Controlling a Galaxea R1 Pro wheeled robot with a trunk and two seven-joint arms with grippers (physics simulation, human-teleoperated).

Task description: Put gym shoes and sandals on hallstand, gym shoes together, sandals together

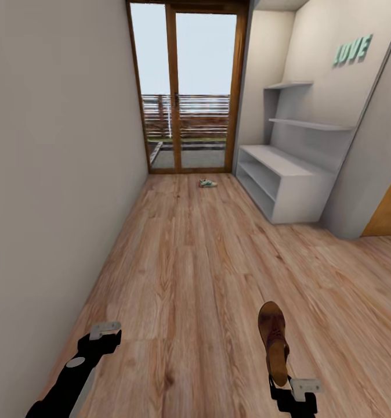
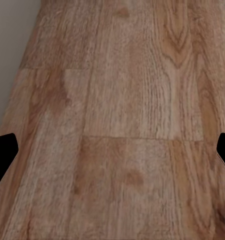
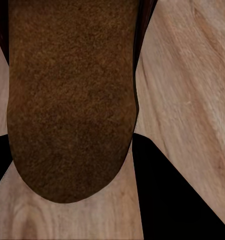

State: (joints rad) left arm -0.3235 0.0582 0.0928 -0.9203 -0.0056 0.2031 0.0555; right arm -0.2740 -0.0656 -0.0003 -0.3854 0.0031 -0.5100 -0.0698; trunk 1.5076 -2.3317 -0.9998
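Detail at the far end of the corridor is hard to make out: a gym shoe [image 1: 207, 183] is seen only as a small pale shape with green on the floor [image 1: 189, 255], near the glass door [image 1: 187, 87] and a little apart from the shoe rack [image 1: 282, 180]. The rack's flat top and two open shelves appear bare, though their inner depth is partly hidden by the angle. Wall shelves [image 1: 308, 119] above it and green letters [image 1: 352, 49] are seen on the right wall. An orange door [image 1: 390, 209] is cut off at the right edge.

One sandal [image 1: 274, 342] is held up above the floor by the right gripper [image 1: 288, 390], heel end pinched, toe pointed toward the rack. In the right wrist view the sandal's brown sole [image 3: 72, 100] covers most of the frame, with dark fingers [image 3: 172, 195] pressed against it on either side; the straps are partly seen there.

The left gripper [image 1: 105, 332] is seen low at the left, close to the wall. In the left wrist view its finger tips [image 2: 3, 150] are spread wide at the two edges, with nothing between them but floor planks [image 2: 122, 125].
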